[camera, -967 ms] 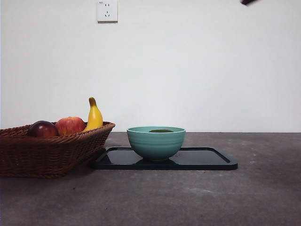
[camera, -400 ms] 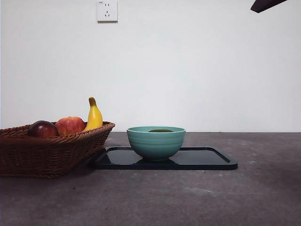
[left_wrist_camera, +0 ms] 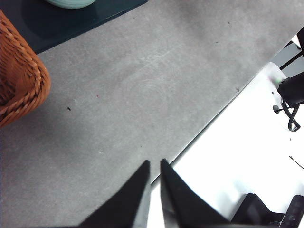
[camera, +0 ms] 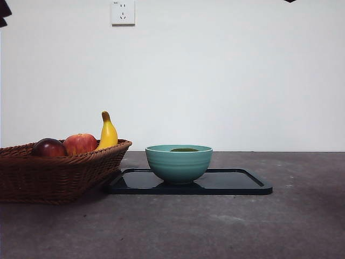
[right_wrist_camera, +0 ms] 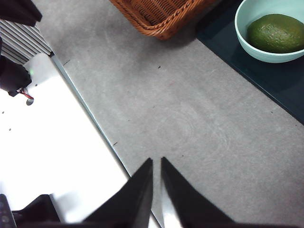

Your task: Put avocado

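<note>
The grey table (camera: 226,226) fills the lower part of the front view, and on it at one side stands a brown wicker basket (camera: 54,175) holding a dark red-purple fruit (camera: 49,148), a red-yellow apple (camera: 80,143) and an upright banana (camera: 108,133). Touching or just beside the basket lies a flat black tray (camera: 237,183), and on the tray sits a teal bowl (camera: 179,163). The avocado (right_wrist_camera: 276,32) lies inside that bowl; from the front only a thin dark green sliver of it shows above the rim, while the right wrist view shows it resting on its side in the bowl's hollow, its long axis running roughly across the bowl. Judged from this, the avocado seems already placed, so little of the task looks left. Both arms are held high and back over the table's near edge, showing only as black tips at the top corners of the front view. The right gripper (right_wrist_camera: 155,164) hangs empty with its jaws drawn nearly together, a narrow slit between the tips; the avocado lies well apart from it, ahead across bare table, past the basket's corner. The left gripper (left_wrist_camera: 153,166) is likewise empty with its jaws almost closed, seeing only the basket's edge, a strip of tray and the foot of the bowl, not the fruit. Which arm is nearer the bowl cannot be told with confidence.
</note>
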Tool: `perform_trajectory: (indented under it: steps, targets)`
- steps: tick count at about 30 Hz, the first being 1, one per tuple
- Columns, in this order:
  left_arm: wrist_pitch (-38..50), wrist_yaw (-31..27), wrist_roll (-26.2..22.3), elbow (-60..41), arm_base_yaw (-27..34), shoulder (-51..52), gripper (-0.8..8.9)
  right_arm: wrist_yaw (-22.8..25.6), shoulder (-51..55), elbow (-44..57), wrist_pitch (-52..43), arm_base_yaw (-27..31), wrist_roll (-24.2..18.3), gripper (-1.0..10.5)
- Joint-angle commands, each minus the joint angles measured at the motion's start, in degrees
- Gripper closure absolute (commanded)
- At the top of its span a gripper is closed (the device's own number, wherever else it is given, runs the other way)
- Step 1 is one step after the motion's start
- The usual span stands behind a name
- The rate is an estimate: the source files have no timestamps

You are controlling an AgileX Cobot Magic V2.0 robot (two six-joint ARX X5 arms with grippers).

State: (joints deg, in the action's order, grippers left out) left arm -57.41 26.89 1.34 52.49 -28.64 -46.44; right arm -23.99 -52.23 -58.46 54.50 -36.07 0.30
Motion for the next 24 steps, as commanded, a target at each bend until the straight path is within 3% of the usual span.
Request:
perform_trajectory:
  steps: [1,20,21,24]
  targets:
    - [0.42,0.13,-0.70,0.48,-0.28,-0.28,8.05,-0.04,-0.46,-0.31,-0.72,-0.55,0.76,9.3]
    - [0.39,0.13,-0.74,0.48,-0.28,-0.28,8.05,-0.04,-0.46,-0.37,-2.14,-0.55,0.74,9.3]
    - [0.59,-0.13,-1.46,0.48,-0.15,-0.09,8.05,-0.02,-0.46,-0.37,-2.14,-0.55,0.74,9.3]
    - [4.50,-4.28,-10.67,0.35,2.29,2.34,8.05,-0.04,-0.46,-0.37,-2.16,-0.55,0.74,9.3]
